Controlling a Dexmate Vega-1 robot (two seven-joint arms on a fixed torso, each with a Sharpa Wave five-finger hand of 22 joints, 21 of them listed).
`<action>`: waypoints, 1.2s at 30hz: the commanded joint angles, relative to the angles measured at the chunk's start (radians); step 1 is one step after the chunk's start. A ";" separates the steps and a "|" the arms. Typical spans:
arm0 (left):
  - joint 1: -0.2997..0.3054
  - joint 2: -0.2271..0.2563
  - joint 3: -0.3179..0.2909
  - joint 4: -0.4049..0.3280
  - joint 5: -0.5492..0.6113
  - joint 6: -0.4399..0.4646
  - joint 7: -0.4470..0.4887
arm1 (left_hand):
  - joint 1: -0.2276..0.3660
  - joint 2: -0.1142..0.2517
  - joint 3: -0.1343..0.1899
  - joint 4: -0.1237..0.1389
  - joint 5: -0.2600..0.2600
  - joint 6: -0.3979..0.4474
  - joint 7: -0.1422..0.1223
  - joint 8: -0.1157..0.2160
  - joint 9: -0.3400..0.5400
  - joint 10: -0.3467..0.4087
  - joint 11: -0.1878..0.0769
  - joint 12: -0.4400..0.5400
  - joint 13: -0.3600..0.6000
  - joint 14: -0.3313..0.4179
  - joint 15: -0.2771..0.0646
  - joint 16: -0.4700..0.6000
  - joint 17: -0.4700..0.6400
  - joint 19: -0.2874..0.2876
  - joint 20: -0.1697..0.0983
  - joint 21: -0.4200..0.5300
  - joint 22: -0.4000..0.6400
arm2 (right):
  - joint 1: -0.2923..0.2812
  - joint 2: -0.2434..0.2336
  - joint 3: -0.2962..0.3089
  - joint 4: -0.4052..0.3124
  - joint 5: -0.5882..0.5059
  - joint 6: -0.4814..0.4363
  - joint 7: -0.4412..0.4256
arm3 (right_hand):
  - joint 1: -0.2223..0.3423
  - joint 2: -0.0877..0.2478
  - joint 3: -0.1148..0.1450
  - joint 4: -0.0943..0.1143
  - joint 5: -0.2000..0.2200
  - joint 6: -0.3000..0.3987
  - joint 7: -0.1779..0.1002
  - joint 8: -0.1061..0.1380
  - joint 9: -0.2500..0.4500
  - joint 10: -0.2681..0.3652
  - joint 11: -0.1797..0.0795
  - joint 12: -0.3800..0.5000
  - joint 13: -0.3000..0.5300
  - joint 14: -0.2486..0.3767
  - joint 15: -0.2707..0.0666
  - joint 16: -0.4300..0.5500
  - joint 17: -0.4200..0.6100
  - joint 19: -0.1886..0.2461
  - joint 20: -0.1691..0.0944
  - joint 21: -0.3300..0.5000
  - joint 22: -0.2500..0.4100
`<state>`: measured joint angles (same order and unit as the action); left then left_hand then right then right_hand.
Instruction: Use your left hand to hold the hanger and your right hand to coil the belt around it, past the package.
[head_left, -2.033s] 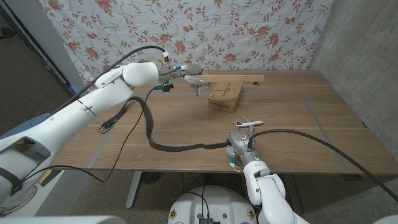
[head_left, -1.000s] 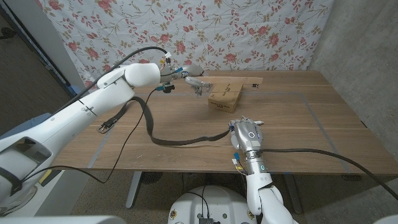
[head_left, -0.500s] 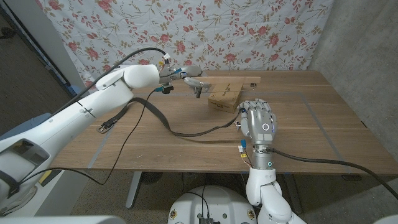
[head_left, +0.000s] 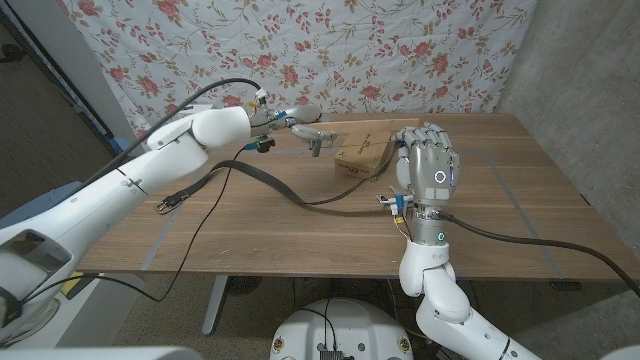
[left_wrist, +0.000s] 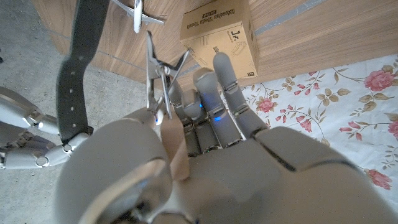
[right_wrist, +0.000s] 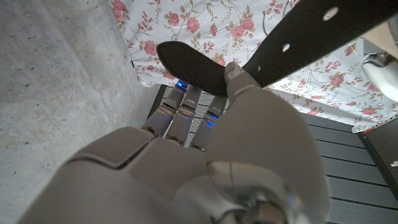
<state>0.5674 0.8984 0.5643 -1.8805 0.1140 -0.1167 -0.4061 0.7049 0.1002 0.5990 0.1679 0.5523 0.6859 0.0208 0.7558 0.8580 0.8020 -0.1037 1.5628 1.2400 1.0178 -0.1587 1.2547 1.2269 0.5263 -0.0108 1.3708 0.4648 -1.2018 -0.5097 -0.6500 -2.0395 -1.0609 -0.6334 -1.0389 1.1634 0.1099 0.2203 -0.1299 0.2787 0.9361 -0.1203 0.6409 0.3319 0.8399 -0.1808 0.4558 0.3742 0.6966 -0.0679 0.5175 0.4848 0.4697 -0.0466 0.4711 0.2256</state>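
Observation:
My left hand (head_left: 272, 121) grips the wooden hanger (head_left: 372, 127) at a clip end, and the bar reaches out over the far side of the table. A metal clip (left_wrist: 155, 73) hangs from the hanger just past my fingers. The cardboard package (head_left: 362, 156) lies under the bar. The black belt (head_left: 262, 178) runs from its buckle (head_left: 167, 206) on the table, up under my left arm, across to my right hand (head_left: 429, 168). That hand is raised beside the package and pinches the belt's holed tip (right_wrist: 298, 38) under its thumb.
A flowered cloth (head_left: 400, 60) hangs behind the wooden table (head_left: 520, 200). Black cables trail from both arms across the table's front. A toy plane stands on the table's right half.
My right hand has risen from the table's front edge and moved toward the package, carrying the belt's tip. The belt's middle has lifted off the table. My left hand has stayed with the hanger.

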 joint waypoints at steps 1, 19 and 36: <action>0.107 0.058 -0.082 -0.007 -0.033 -0.162 0.088 | -0.003 -0.019 -0.006 -0.001 0.018 0.012 -0.010 -0.008 -0.013 -0.028 -0.013 0.003 0.001 -0.014 0.004 0.006 0.001 -0.018 0.005 -0.009 -0.005 | 0.127 0.034 0.031 0.050 0.060 0.080 -0.057 | 0.004 0.003 -0.008 0.000 0.005 0.001 -0.009 0.010 0.006 0.002 -0.003 0.005 0.007 0.009 -0.168 -0.005 0.005 -0.005 -0.066 0.006 0.005; 0.192 0.152 -0.159 -0.137 0.084 -0.191 0.074 | -0.019 -0.044 0.000 -0.001 0.081 0.044 -0.005 -0.020 -0.070 -0.054 0.006 0.001 -0.001 -0.068 0.026 0.009 -0.008 -0.038 0.014 -0.063 -0.071 | 0.270 0.093 0.018 0.128 0.142 0.153 -0.061 | 0.004 0.005 -0.025 0.008 0.013 -0.002 -0.008 0.014 0.011 0.007 0.000 0.004 0.019 0.017 -0.167 -0.018 0.014 -0.011 -0.067 0.019 0.005; 0.221 0.141 -0.182 -0.096 0.083 -0.308 0.099 | -0.017 -0.054 0.003 -0.004 0.108 0.048 -0.016 -0.014 -0.074 -0.053 0.002 0.002 -0.001 -0.073 0.027 0.014 -0.007 -0.042 0.012 -0.063 -0.078 | 0.409 0.115 0.016 0.163 0.195 0.182 0.016 | 0.014 0.003 -0.038 0.007 0.022 -0.004 -0.012 0.018 0.017 0.008 -0.002 0.001 0.028 0.021 -0.168 -0.032 0.020 -0.020 -0.071 0.030 0.005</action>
<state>0.7597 1.0364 0.4064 -1.9922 0.1963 -0.3570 -0.3277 0.6859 0.0514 0.5980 0.1666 0.6554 0.7306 0.0124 0.7355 0.7825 0.7455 -0.0964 1.5628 1.2359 0.9485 -0.1248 1.2625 1.2173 0.4908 -0.0002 1.3087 0.3847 -0.8760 -0.4126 -0.6392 -1.9007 -0.9189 -0.4844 -1.0702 1.1738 0.1128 0.1874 -0.1217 0.2936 0.9321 -0.1237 0.6527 0.3452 0.8398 -0.1805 0.4555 0.3970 0.7075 -0.0716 0.4876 0.5023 0.4575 -0.0468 0.4958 0.2254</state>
